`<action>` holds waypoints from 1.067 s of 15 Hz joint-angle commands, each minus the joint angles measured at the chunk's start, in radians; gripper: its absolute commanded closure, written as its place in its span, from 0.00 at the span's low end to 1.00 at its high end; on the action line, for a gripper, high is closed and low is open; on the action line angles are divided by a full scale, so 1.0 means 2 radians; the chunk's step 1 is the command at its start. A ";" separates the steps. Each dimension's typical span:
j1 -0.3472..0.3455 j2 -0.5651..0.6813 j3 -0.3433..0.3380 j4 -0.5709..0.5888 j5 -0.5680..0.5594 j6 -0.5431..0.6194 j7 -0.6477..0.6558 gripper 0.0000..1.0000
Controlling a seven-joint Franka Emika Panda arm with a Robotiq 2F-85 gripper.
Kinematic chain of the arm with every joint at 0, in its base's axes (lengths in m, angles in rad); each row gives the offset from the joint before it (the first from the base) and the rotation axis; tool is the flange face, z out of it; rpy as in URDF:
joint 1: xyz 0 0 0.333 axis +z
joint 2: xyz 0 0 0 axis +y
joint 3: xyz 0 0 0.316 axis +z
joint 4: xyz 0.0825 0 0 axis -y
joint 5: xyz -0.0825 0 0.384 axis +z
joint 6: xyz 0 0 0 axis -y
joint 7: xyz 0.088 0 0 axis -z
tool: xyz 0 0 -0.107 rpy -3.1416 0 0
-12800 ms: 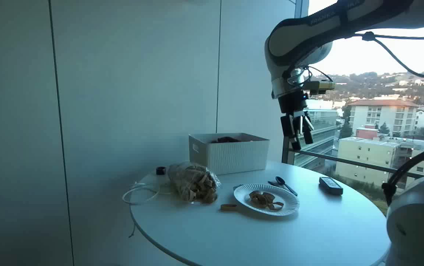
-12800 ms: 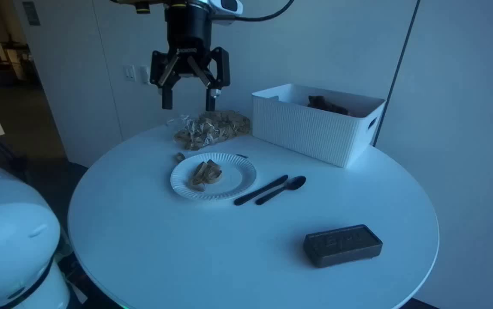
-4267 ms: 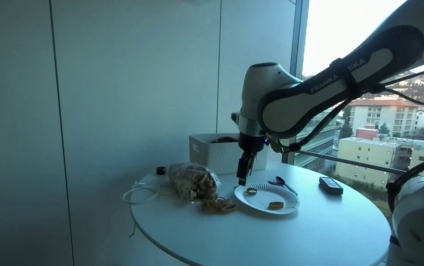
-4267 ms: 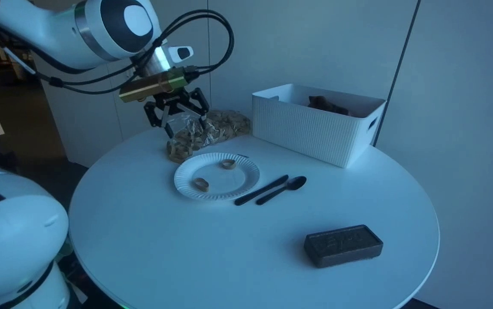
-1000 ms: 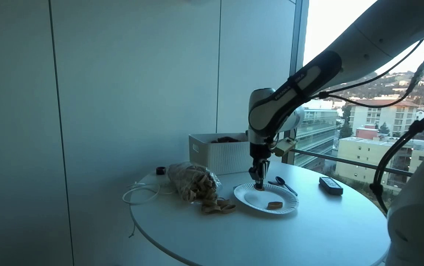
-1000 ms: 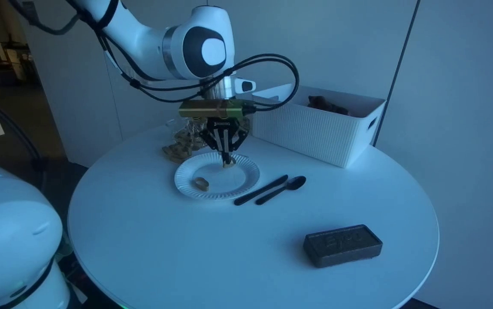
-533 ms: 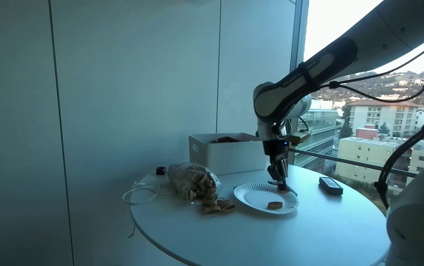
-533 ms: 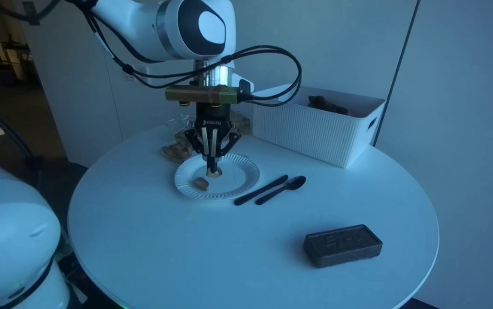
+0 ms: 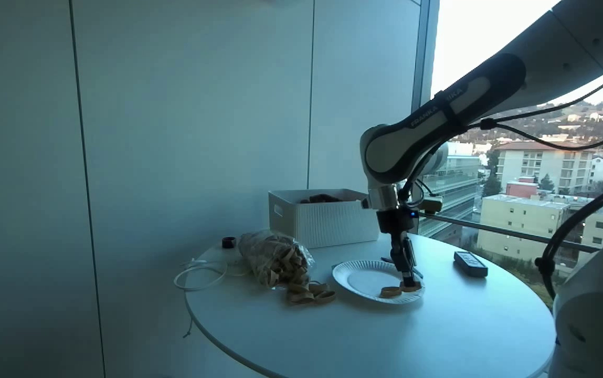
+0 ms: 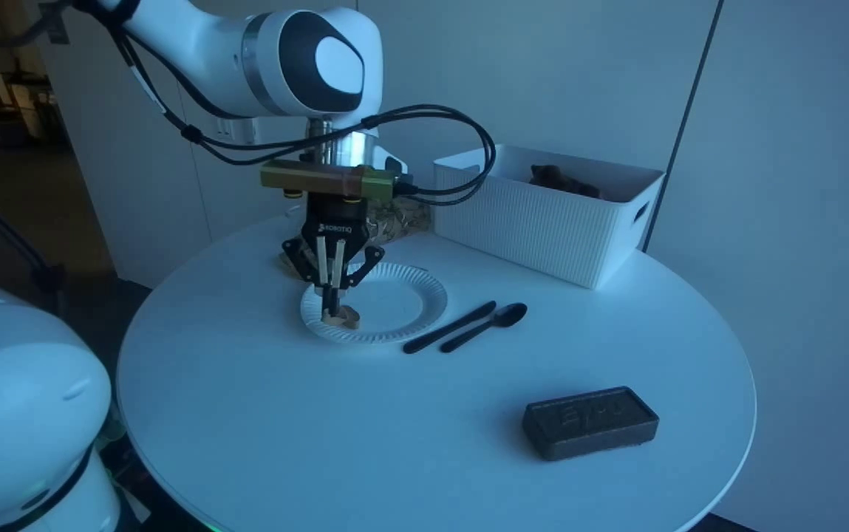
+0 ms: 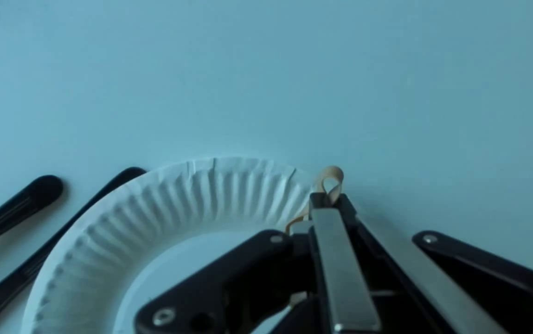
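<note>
A looped tan band (image 11: 332,171) is pinched at the tips of the gripper (image 11: 332,199), whose jaws point down and are brought together on it, the loop poking out past them. It hangs at the rim of a white paper plate (image 10: 394,303); whether it touches the plate cannot be told. A second tan band (image 9: 391,292) lies on the plate just beside the held one. Near the plate, a straight black utensil (image 10: 450,327) and a black spoon (image 10: 510,315) lie side by side on the round white surface (image 9: 427,336). Across the plate from them, loose bands (image 9: 309,295) lie by a clear bag (image 9: 275,257) packed with more. A black roll (image 9: 229,242) stands near the bag. In both exterior views, a white ribbed bin (image 9: 338,223) holds something dark brown (image 10: 564,181), and a dark block (image 10: 590,423) lies well apart from the plate.
</note>
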 commanded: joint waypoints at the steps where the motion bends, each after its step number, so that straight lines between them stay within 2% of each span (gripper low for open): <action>1: 0.009 -0.030 -0.009 -0.021 0.011 0.021 -0.024 0.91; 5: 0.011 -0.043 -0.012 -0.042 0.006 0.064 -0.039 0.91; 7: 0.010 -0.041 -0.011 -0.051 0.005 0.078 -0.038 0.65; 13: 0.009 -0.045 -0.015 -0.062 0.007 0.097 -0.041 0.19; 16: 0.011 -0.057 -0.019 -0.068 0.009 0.114 -0.052 0.01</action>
